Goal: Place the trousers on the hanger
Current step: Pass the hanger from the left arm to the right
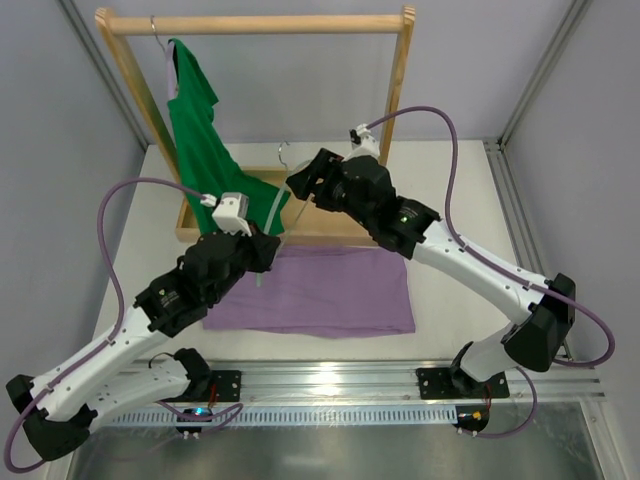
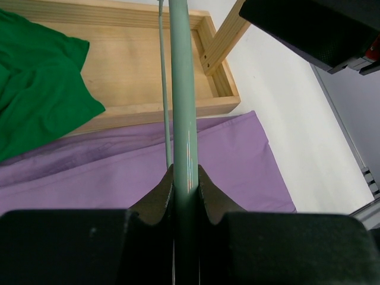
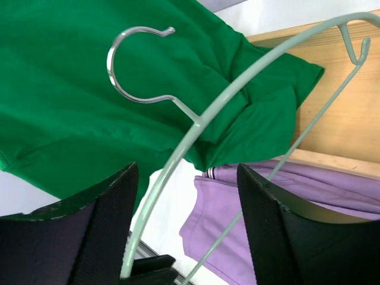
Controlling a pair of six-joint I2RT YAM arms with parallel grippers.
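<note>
The lilac trousers lie folded flat on the table in front of the rack; they also show in the left wrist view and the right wrist view. The pale grey-green hanger stands upright above their far left edge, with its wire hook on top. My left gripper is shut on the hanger's curved shoulder, as the left wrist view shows. My right gripper is open. The hanger's curved shoulder passes between its fingers without visible contact.
A wooden clothes rack with a tray-like base stands at the back. A dark green T-shirt hangs from it on the left and drapes into the base. A metal rail runs along the near edge.
</note>
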